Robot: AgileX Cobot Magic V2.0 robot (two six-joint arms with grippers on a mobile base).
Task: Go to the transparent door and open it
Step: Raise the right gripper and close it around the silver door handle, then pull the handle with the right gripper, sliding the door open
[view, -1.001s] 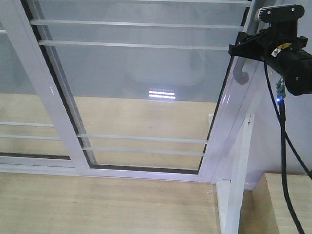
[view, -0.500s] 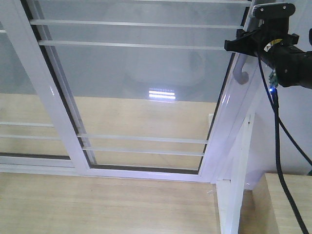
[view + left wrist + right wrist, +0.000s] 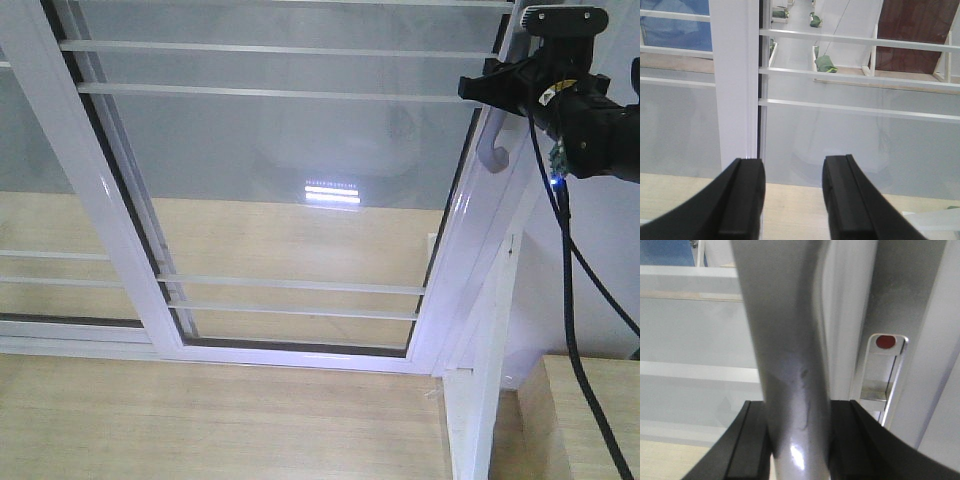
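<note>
**Two arms at the transparent door (image 3: pixel 290 180), one clamped on its handle**

Front view: the transparent door fills the middle, its glass crossed by thin white bars and its white frame slanting up to the right. At the upper right, the right gripper (image 3: pixel 498 92) sits across the curved silver handle (image 3: pixel 493 152). A black cable (image 3: pixel 573 300) hangs below the arm.

Left wrist view: the left gripper (image 3: pixel 792 197) faces the glass. Its two black fingers (image 3: pixel 742 200) are spread wide with nothing between them. A white frame upright (image 3: pixel 734 80) stands beyond the left finger.

Right wrist view: the handle rises between the right gripper's fingers (image 3: pixel 752 445), which press it from both sides. Just to its right is the lock plate (image 3: pixel 885 372), which has a red dot (image 3: pixel 885 341).
</note>
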